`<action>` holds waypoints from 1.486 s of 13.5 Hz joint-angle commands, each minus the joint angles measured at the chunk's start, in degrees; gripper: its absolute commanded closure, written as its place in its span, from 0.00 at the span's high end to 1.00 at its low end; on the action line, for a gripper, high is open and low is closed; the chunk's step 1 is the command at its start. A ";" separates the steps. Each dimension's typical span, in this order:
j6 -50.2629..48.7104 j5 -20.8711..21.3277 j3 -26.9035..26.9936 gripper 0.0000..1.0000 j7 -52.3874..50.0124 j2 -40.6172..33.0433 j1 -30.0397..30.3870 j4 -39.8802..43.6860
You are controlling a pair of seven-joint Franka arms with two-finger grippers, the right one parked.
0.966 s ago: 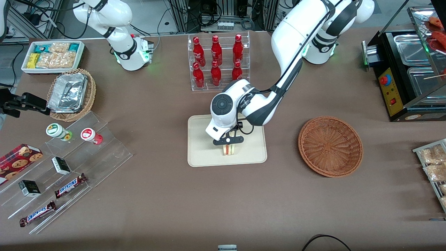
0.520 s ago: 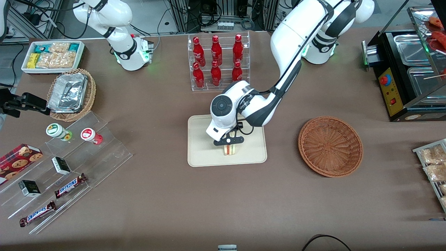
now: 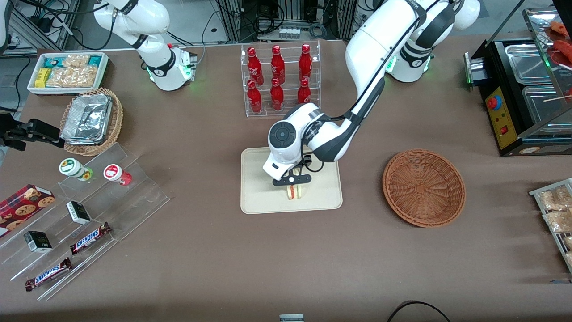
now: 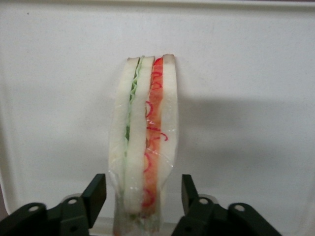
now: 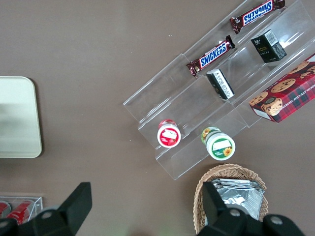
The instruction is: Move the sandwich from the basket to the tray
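Sandwich down on the tray, release in hand

On the counter I see the cream tray (image 3: 259, 197) carrying the sandwich (image 3: 294, 192) upright near its middle; my pincer (image 4: 143, 191) straddles it, fingers spread with a gap each side, gripping nothing. The wicker basket (image 3: 423, 188) sits empty toward the working arm's end. I'd lift straight up so neither finger tips the wedge.

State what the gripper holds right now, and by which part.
Nothing. The gripper sits open over the tray; its fingers flank the sandwich, with gaps on both sides, while the sandwich rests on the tray.
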 commanded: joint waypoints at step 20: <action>-25.13 -0.20 1.73 1.00 28.88 -26.73 16.25 -2.76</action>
